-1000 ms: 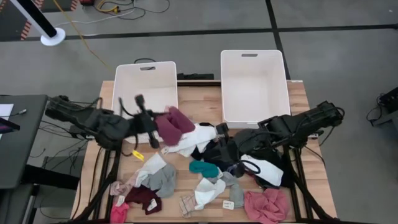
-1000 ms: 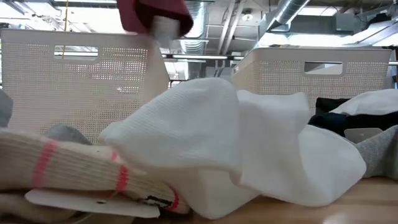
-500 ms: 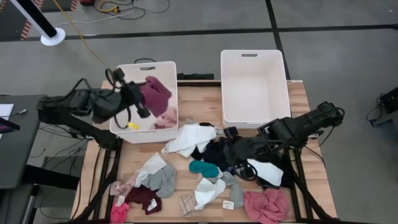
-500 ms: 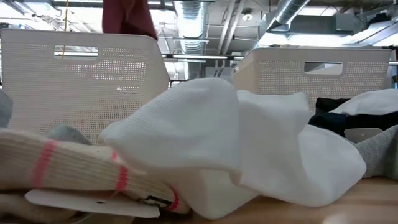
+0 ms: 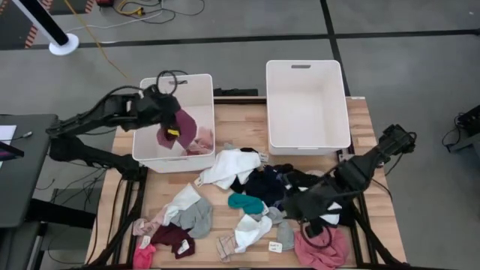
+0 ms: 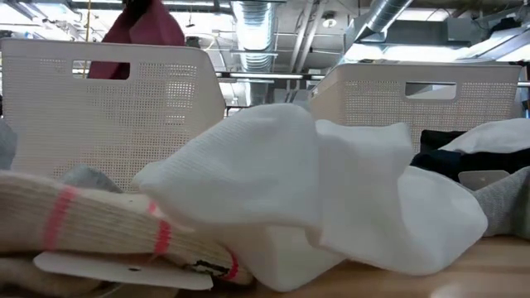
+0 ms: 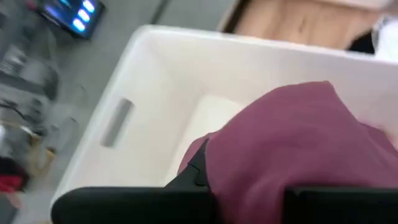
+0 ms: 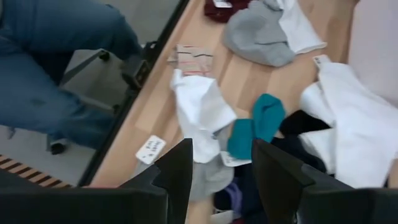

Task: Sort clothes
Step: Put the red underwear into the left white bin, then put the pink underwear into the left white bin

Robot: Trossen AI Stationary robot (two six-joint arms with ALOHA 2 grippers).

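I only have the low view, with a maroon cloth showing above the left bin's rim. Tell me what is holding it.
Observer: The left end effector, shut on the maroon garment, which hangs over the left bin.
Operator: Report what is already in that bin.
Observer: A pink piece lies in the corner nearest the pile.
Operator: Give me the right arm.
Observer: The right end effector is open and holds nothing. It is above the pile, near a teal sock.
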